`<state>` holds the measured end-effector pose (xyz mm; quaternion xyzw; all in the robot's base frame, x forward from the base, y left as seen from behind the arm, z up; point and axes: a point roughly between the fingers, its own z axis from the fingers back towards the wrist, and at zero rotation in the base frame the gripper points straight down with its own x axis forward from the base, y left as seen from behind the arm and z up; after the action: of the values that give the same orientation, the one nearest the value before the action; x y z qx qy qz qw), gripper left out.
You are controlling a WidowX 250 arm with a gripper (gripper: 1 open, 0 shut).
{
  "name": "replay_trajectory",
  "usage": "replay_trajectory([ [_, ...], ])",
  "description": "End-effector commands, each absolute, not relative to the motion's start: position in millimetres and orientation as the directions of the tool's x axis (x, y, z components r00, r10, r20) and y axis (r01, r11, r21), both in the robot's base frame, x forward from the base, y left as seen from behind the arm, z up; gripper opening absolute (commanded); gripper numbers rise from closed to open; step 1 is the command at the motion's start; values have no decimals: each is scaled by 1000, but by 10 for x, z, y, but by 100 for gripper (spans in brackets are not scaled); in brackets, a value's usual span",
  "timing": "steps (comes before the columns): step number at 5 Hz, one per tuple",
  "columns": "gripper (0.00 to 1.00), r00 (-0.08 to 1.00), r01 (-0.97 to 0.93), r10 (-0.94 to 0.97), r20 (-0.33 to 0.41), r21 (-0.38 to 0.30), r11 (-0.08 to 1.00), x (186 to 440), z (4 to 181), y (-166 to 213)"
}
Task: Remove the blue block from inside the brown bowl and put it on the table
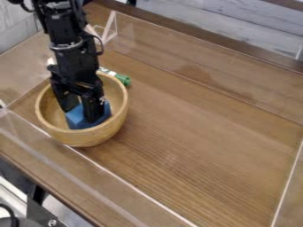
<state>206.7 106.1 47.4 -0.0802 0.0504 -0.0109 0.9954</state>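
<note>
A black robot arm (62,35) reached almost straight down into the brown bowl (48,124), which sat near the left end of the counter (201,124), close to the clear acrylic wall (24,142) along the front edge. The gripper (81,108) had drawn in, its two dark fingers (62,97) close together and lowered inside the bowl's rim. Between those fingers lay the blue block (83,115), resting in the bowl toward its right-hand side; the fingers flanked the block, and whether they touched it could not be told from this angle. Nothing showed the block lifted off the bowl's floor.

Just behind the bowl, on the far side of its rim, a white marker with a green cap (116,80) lay on the counter, partly hidden by the arm. The green cap pointed to the right of the bowl and sat just beside the rim.

To the right of the bowl, the glossy wood-grain counter stretched away bare of objects, catching pale reflections from above. Low clear walls ran around the surface on the sides beyond the bowl as well. Behind the bowl and past the rear wall, a strip of whitish planking (236,27) was visible. Below the front wall, nearest the bowl's left, dark frame parts (24,208) of the stand showed.
</note>
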Motion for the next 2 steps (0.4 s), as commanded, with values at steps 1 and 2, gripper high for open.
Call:
replay_trajectory([
  [1,100,997,23,-34,-67,-153,988,2109,506,1095],
  [2,0,997,29,-39,-61,-158,987,2119,485,1098],
])
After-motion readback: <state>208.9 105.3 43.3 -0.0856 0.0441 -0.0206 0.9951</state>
